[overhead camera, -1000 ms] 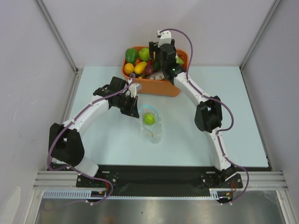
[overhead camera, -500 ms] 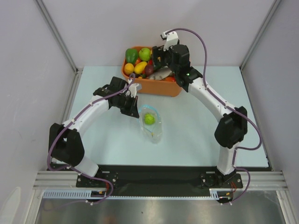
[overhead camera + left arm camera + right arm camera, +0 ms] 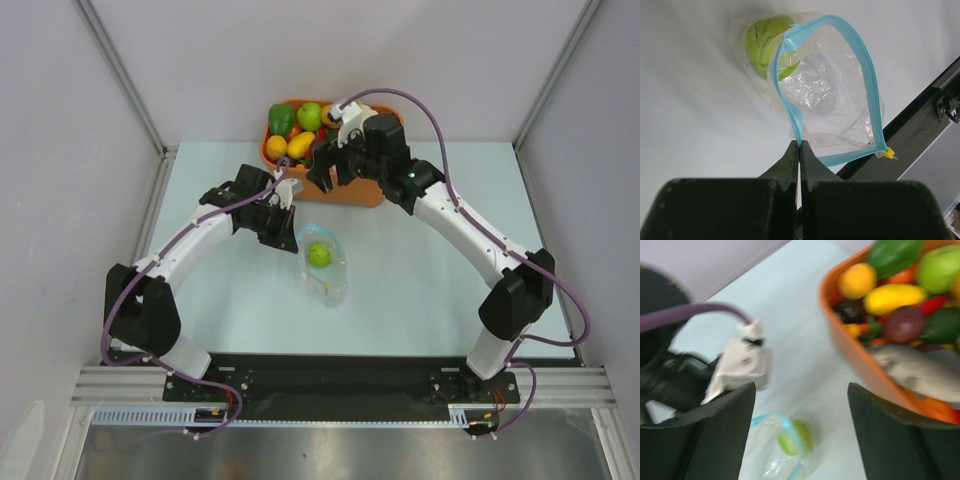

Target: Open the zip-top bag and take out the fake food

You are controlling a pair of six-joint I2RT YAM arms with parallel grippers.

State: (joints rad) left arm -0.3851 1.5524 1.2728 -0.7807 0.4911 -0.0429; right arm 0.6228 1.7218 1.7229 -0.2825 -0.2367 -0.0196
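The clear zip-top bag point(image 3: 327, 268) lies on the table with its light-blue zip strip point(image 3: 862, 60) gaping open. A lime-green round fruit point(image 3: 319, 255) sits inside it, also seen in the left wrist view point(image 3: 765, 42) and the right wrist view point(image 3: 796, 437). My left gripper point(image 3: 296, 236) is shut on the zip strip's edge point(image 3: 800, 142). My right gripper point(image 3: 320, 178) is open and empty, hovering over the tub's front edge, above and behind the bag point(image 3: 782, 452). A slim grey fish point(image 3: 920, 371) lies in the orange tub point(image 3: 855, 355).
The orange tub point(image 3: 345, 188) at the back holds several toy fruits, among them yellow, green and purple ones. A yellow slider point(image 3: 888, 153) sits at the zip's end. The left arm's white wrist camera point(image 3: 742, 362) is close to my right gripper. White walls stand left and right.
My right gripper, already above the tub, swung forward and left toward the bag. The left gripper and the bag have not moved.
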